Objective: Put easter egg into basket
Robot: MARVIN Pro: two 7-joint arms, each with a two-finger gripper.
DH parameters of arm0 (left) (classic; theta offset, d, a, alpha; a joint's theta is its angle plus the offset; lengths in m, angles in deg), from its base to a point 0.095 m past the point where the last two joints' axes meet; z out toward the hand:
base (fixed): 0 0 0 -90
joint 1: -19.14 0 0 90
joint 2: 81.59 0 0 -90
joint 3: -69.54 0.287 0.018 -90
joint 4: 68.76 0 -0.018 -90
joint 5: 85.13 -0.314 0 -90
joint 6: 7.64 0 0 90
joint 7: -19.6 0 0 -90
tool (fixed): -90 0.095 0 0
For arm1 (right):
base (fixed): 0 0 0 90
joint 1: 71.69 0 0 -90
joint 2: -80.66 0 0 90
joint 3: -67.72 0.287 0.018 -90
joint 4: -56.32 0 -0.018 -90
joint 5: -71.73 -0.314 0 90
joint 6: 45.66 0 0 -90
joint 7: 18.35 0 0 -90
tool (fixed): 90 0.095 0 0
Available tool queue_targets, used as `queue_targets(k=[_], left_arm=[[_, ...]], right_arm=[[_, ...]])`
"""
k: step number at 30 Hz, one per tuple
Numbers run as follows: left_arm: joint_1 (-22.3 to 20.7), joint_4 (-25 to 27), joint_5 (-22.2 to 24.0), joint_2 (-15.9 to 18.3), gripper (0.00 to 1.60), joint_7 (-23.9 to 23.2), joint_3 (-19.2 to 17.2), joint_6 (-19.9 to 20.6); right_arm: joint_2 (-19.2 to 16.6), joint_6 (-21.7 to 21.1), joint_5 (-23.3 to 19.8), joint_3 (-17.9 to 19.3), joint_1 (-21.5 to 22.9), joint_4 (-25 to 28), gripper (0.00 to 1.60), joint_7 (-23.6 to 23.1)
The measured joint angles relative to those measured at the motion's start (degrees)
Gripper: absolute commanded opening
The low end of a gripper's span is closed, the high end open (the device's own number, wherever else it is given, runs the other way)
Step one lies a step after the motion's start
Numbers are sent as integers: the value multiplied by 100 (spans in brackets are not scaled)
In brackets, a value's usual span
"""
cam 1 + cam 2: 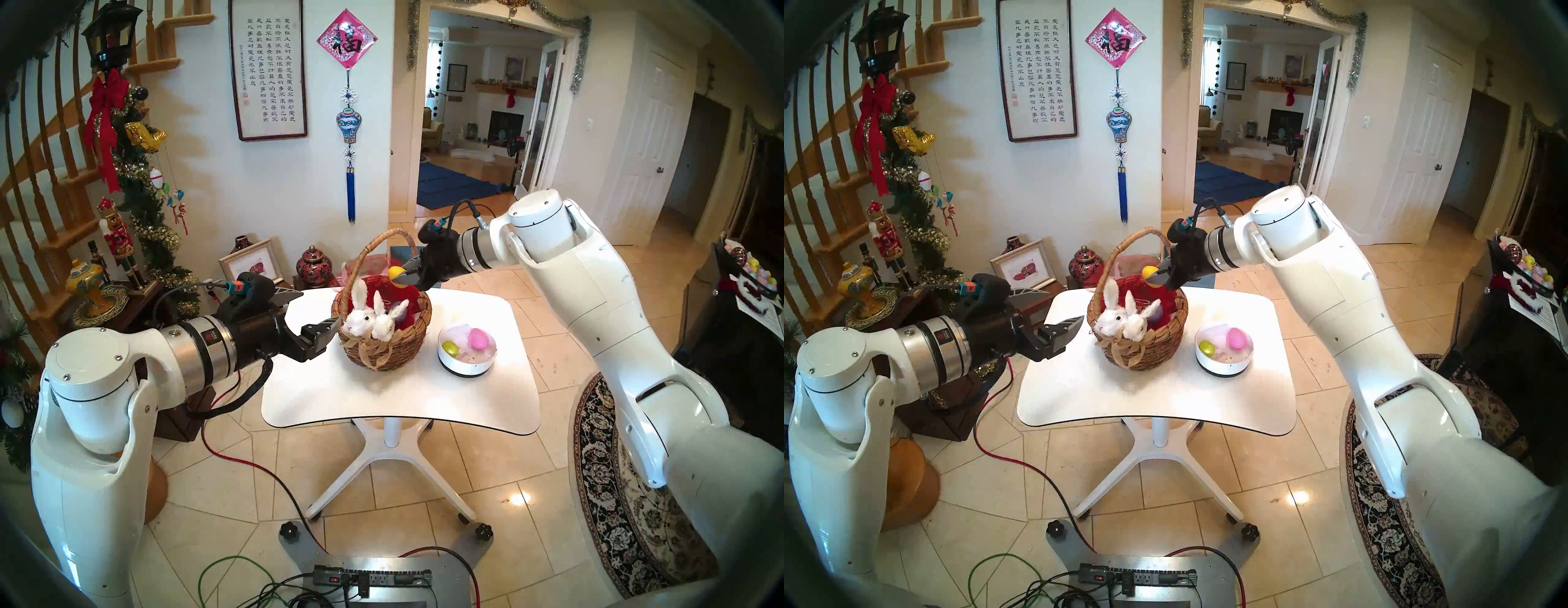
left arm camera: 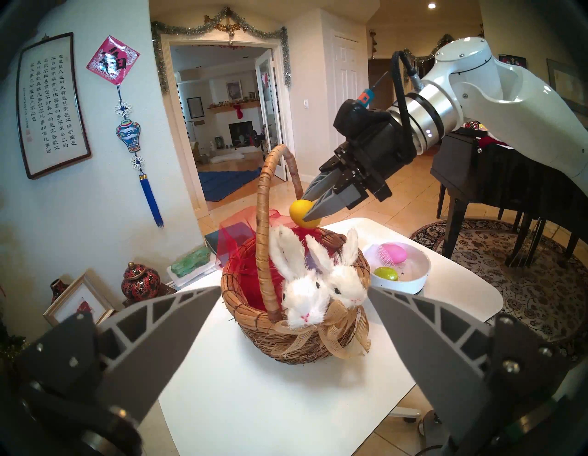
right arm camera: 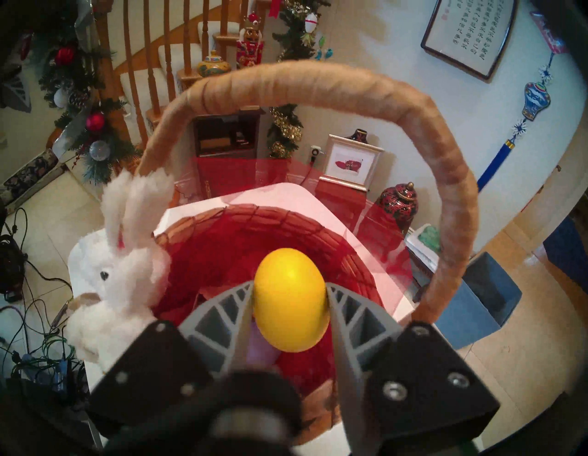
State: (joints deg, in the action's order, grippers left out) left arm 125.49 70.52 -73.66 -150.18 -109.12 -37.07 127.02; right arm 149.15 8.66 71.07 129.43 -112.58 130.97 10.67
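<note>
- Egg (image 3: pixel 291 297) in the grey-fingered right gripper (image 2: pixel 310 210) — plain glossy yellow.
- Basket (image 1: pixel 384 335) — brown woven wicker, tan-wrapped handle, red lining, beige burlap bow.
- Two plush bunnies (image 1: pixel 369 320): white, with black eyes.
- Bowl (image 1: pixel 466 361): white, dark base band; it holds a pink egg (image 1: pixel 479 339) and a yellow-green egg (image 1: pixel 449 348).
- Table (image 1: pixel 403 403): white.
- Rug (image 1: pixel 628 509): dark floral pattern.

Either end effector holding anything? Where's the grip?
Right end effector pinches the yellow egg across its sides, fingertips at its widest part. Left end effector is open and empty.
</note>
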Motion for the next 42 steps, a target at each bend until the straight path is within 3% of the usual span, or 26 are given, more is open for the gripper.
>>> queue_targets(k=[10,11,12,13,17,33,42], left_arm=[[-5,0,-14,-10,160,-15,-1,3],[-6,0,-16,-11,160,-16,-2,4],[-6,0,-17,-12,160,-18,-2,4],[-7,0,-19,-13,160,-19,-2,4],[-9,0,-25,-17,160,-24,-2,6],[-15,0,-48,-33,160,-44,-4,12],[-18,0,-63,-43,160,-56,-5,14]], right_arm=[[250,232,-75,-22,133,-283,68,-15],[263,244,-78,-22,139,-299,76,-11],[278,256,-81,-22,145,-318,104,-4],[289,266,-84,-22,149,-333,121,3],[310,290,-88,-22,151,-348,141,27],[184,263,-106,5,89,-122,135,81],[-79,9,-199,136,-172,336,137,22]])
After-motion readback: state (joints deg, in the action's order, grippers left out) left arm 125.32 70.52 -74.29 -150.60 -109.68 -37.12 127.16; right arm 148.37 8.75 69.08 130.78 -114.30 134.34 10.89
